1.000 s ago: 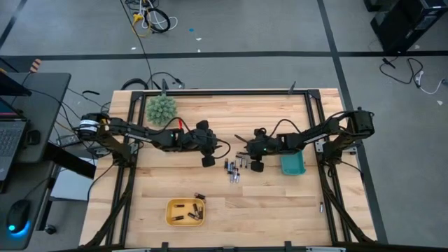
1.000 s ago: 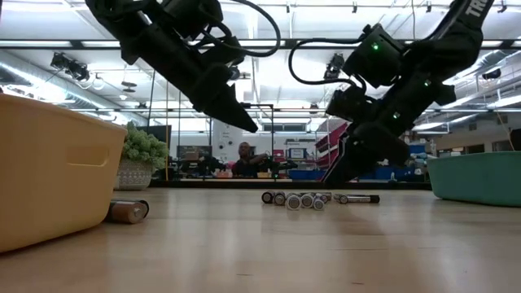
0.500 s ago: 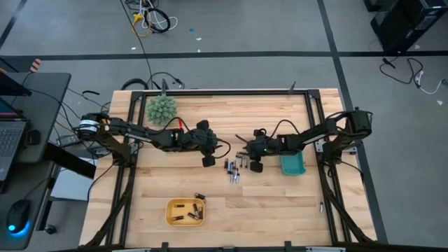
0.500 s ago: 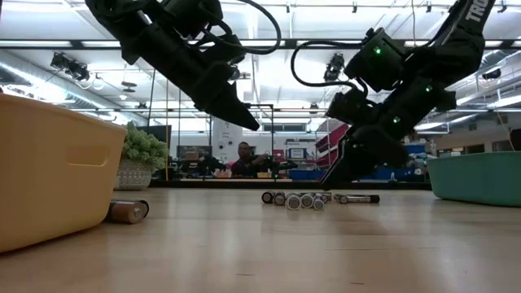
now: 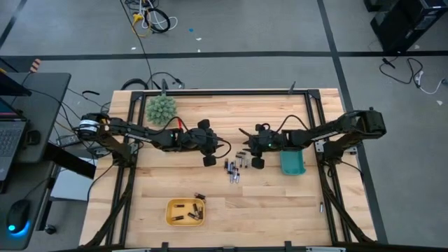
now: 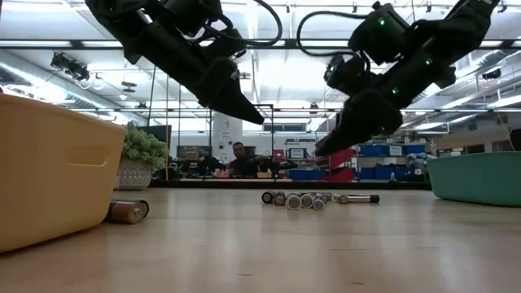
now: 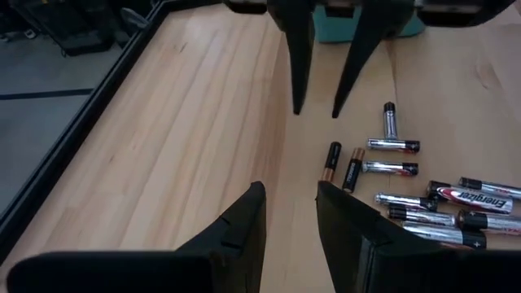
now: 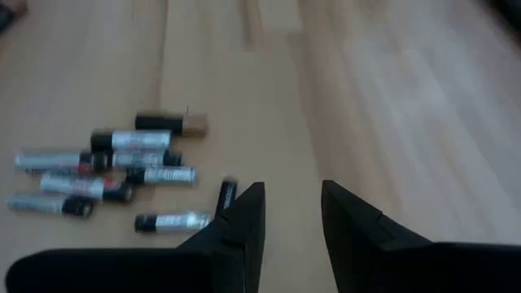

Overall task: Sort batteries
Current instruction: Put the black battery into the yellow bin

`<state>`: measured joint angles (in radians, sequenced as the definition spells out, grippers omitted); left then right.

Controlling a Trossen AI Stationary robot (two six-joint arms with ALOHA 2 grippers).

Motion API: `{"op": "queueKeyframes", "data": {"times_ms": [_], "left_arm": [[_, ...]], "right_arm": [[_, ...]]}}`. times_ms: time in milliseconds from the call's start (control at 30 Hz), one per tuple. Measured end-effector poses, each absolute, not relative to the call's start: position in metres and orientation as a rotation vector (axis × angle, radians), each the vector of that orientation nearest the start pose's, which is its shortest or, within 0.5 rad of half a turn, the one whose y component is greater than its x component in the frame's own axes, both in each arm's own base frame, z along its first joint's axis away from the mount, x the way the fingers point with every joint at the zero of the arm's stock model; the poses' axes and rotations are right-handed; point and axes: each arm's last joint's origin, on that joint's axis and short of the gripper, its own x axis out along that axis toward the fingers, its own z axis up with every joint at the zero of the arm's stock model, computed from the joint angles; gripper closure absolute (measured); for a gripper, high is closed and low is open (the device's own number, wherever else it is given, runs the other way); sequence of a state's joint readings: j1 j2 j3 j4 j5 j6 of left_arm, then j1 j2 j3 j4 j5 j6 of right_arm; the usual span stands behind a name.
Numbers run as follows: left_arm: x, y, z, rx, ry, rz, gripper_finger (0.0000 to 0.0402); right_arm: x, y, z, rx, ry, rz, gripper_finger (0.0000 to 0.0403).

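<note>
High view first: a small pile of batteries (image 5: 234,169) lies in the middle of the table (image 5: 231,203). The left gripper (image 5: 208,155) hangs just to the left of the pile. The right gripper (image 5: 246,155) hangs just to the right of the pile, up off the wood.

A moment ago the right gripper was low, with its tips close to the table beside the pile. Now it has lifted up and pulled back a little. The low view shows it (image 6: 326,146) well above the batteries (image 6: 305,198). The left gripper (image 6: 252,118) has not moved.

Both grippers have their fingers a little apart. The wrist views show a gap between each pair, with nothing held in it. So the right gripper seems to have come up with no battery.

The yellow tray (image 5: 185,212) sits well below the pile, near the front edge, and already has some batteries in it. One battery (image 6: 128,211) lies on the wood just beside it. The teal tray (image 5: 292,164) sits just to the right of the pile. It looks empty.

Most of the sorting is still to do. The pile is still there, and a gripper likely must go down again to pick one.
</note>
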<state>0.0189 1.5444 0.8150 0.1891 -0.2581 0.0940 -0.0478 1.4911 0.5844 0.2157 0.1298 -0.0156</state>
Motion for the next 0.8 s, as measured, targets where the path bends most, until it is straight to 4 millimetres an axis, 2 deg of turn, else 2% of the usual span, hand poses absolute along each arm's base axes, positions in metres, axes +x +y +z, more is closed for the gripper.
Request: {"op": "queueKeyframes", "data": {"times_ms": [167, 367, 600, 800], "left_arm": [[0.318, 0.013, 0.200, 0.156, 0.548, 0.245, 0.0296], [0.318, 0.013, 0.200, 0.156, 0.549, 0.245, 0.0296], [0.318, 0.013, 0.200, 0.160, 0.549, 0.244, 0.0296], [0.318, 0.014, 0.200, 0.160, 0.549, 0.244, 0.0296]], "right_arm": [[0.278, -0.011, 0.131, -0.030, 0.727, -0.148, 0.0295], [0.282, -0.016, 0.110, -0.046, 0.766, -0.212, 0.0295], [0.281, -0.019, 0.102, -0.052, 0.802, -0.232, 0.0295], [0.281, -0.020, 0.104, -0.068, 0.803, -0.238, 0.0295]]}}
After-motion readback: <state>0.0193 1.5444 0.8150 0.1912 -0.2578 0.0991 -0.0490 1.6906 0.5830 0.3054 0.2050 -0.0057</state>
